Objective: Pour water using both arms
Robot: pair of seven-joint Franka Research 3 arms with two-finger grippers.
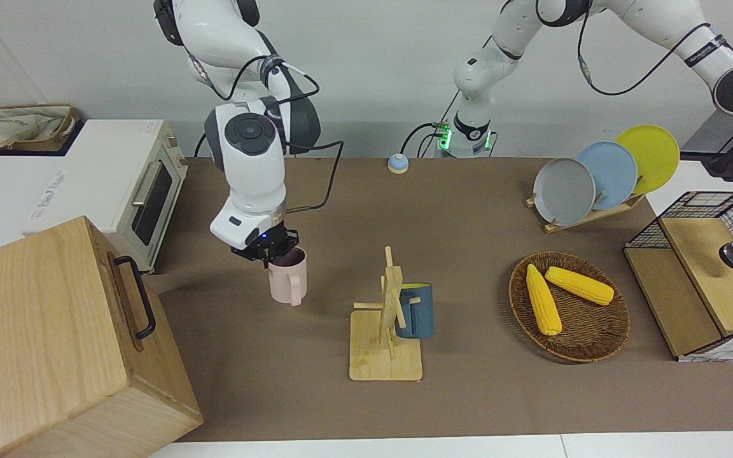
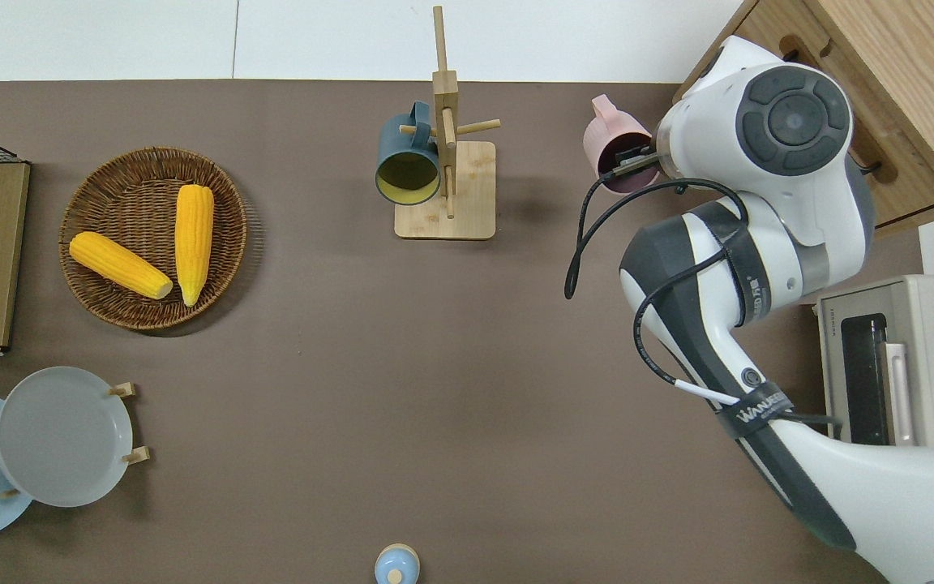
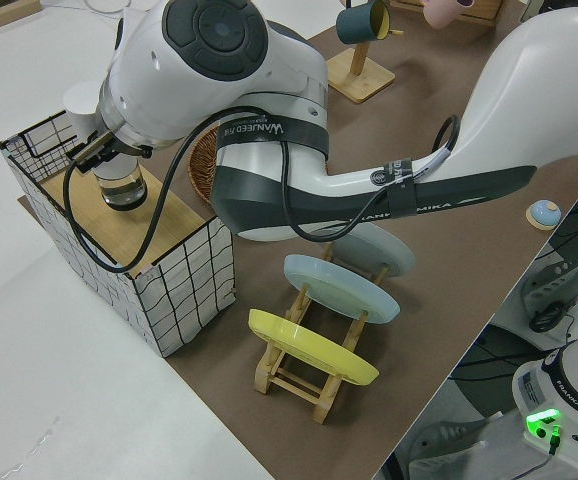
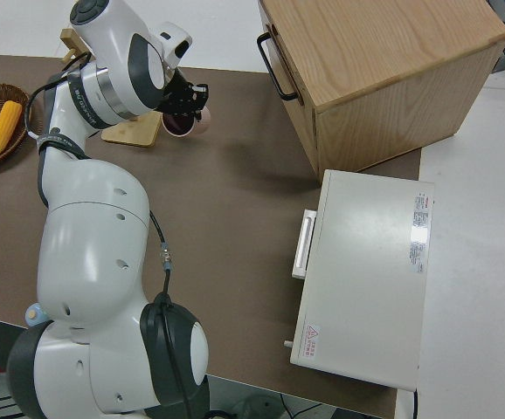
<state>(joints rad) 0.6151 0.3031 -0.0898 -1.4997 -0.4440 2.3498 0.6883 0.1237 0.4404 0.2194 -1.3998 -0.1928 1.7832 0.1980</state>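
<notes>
The right gripper [image 1: 269,249] is clamped on the rim of the pink mug [image 1: 287,275], one finger inside the mouth and one outside, and the mug looks raised off the brown table [image 1: 468,394]. The left gripper [image 3: 97,150] is around the side of a white bottle with a clear lower end that stands on the wooden top of the wire crate [image 3: 184,280]; whether its fingers grip the bottle I cannot tell.

Taking the wooden mug rack [image 1: 387,318] as landmark, the pink mug is beside it toward the right arm's end, and the crate with the bottle is well apart from it at the left arm's end.

The rim pinch is narrow, so the mug could rotate or slip when it is moved. If the bottle holds water, a quick lift or early tilt could spill it on the crate. Bringing the vessels together near the rack risks knocking its pegs or the blue mug [image 1: 415,310] hung there.

Counted: two mugs, one bottle, one rack.
</notes>
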